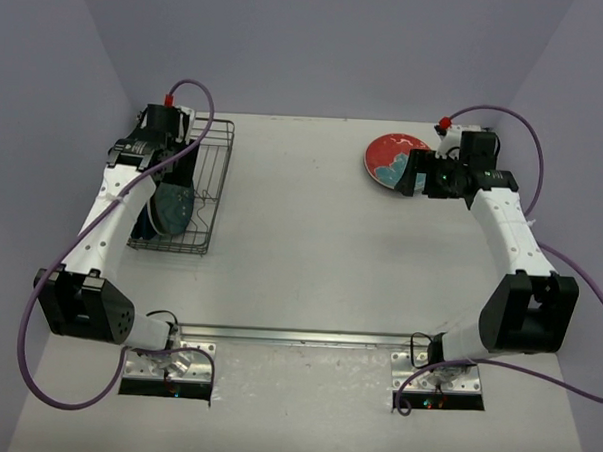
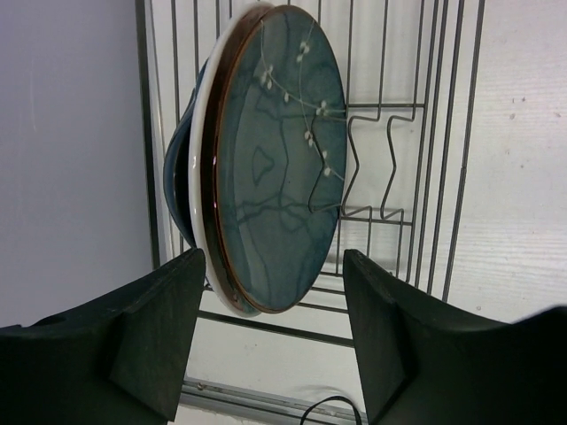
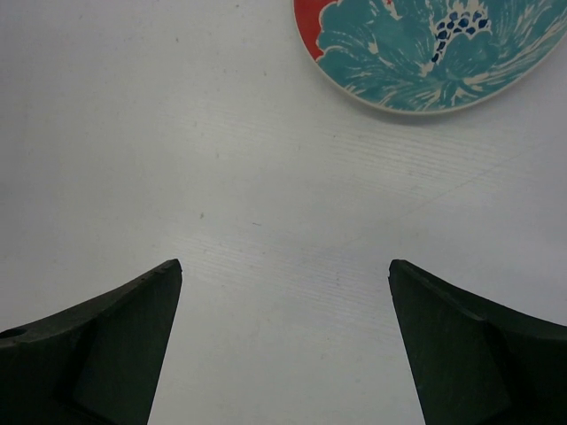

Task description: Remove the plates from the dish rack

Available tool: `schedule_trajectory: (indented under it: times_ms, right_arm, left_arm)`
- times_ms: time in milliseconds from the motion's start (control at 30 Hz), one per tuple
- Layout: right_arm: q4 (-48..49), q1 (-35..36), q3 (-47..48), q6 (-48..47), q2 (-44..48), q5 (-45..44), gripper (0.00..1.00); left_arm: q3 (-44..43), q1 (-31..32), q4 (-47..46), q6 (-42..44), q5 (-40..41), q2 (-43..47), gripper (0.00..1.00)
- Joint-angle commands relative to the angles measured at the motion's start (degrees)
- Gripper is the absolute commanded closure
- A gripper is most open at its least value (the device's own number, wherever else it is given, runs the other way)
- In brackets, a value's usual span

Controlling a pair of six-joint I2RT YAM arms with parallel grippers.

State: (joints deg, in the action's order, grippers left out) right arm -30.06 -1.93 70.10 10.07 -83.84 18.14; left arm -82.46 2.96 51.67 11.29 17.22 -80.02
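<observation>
The dish rack (image 1: 211, 182) stands at the far left of the table. A dark teal plate (image 1: 180, 209) stands on edge in it. In the left wrist view the teal plate (image 2: 275, 168) leans against a white-rimmed plate (image 2: 175, 177) behind it, among the rack wires (image 2: 416, 133). My left gripper (image 1: 176, 175) is open, and the teal plate's near rim lies between its fingers (image 2: 273, 266). A red plate with a teal flower (image 1: 389, 160) lies flat at the far right. My right gripper (image 1: 416, 177) is open and empty just beside it, with the plate (image 3: 425, 44) ahead of the gripper (image 3: 283, 266).
Lavender walls close in the table on the left, back and right. The rack sits close to the left wall (image 2: 71, 150). A metal rail (image 1: 297, 336) runs along the near edge between the arm bases. Purple cables loop off both arms.
</observation>
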Motion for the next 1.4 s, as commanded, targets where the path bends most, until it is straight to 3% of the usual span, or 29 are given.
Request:
schedule_trajectory:
  times_ms: [0,1100,1367]
  right_arm:
    - [3.8,0.3,-1.1,1.8,3.0,2.3,0.01]
    - [4.1,0.3,-2.1,2.7,3.3,3.8,0.01]
    - [4.4,0.4,-2.6,2.9,3.2,4.0,0.01]
  left_arm:
    - [0.9,-0.3,-1.6,-0.7,0.7,-0.4,0.39]
    - [5.4,-0.3,-5.6,-1.0,6.5,-4.0,0.33]
    - [7.1,-0.3,-6.3,-0.9,-1.3,-4.3,0.38]
